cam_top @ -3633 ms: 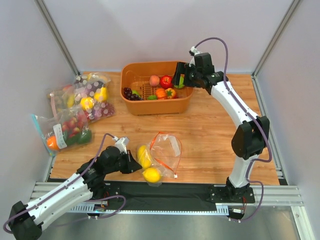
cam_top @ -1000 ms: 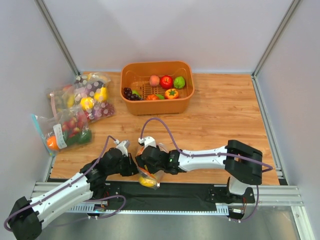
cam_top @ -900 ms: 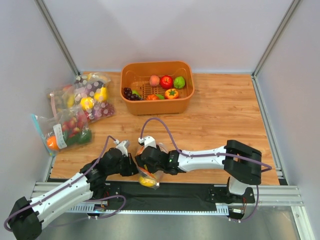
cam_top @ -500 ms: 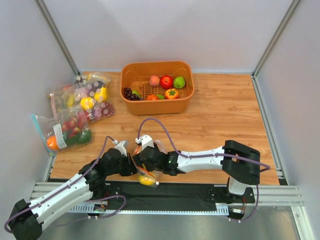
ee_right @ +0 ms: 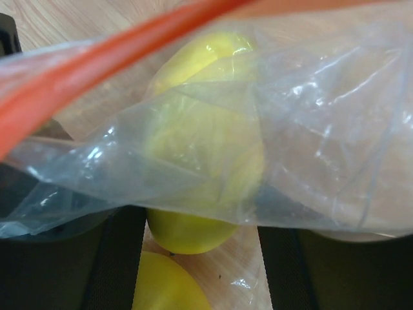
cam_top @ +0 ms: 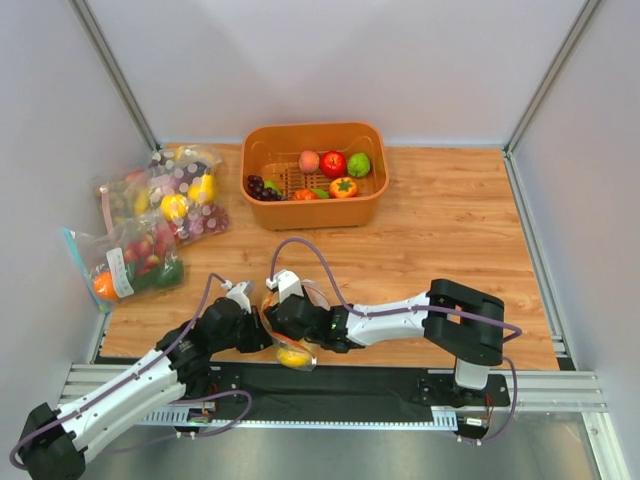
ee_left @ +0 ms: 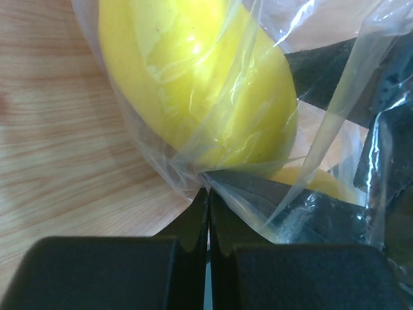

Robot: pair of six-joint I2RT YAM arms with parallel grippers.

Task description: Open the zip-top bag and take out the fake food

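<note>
The clear zip-top bag (cam_top: pixel 308 350) lies crumpled at the table's near edge, a yellow lemon (cam_top: pixel 293 356) showing in it. My left gripper (cam_top: pixel 258 336) is shut on a fold of the bag's plastic (ee_left: pixel 208 188), with a large lemon (ee_left: pixel 193 84) inside the bag just beyond the fingertips. My right gripper (cam_top: pixel 284 322) is closed around a lemon and reaches into the bag under the orange-red zip strip (ee_right: pixel 97 58). Its fingers (ee_right: pixel 119 258) stand on either side of the lemon (ee_right: pixel 193 226), and another lemon (ee_right: pixel 168 290) lies nearer the camera. I see no other fake food in the bag.
An orange basket (cam_top: pixel 318 215) at the back holds a peach, red apple, green fruit, peppers and grapes. Several other filled bags (cam_top: pixel 150 230) lie along the left wall. The black front rail (cam_top: pixel 330 385) runs just below the bag.
The right arm has come from the basket down to the bag and slid left into its mouth. The bag has bunched toward the near edge. The left gripper stays on the plastic.
</note>
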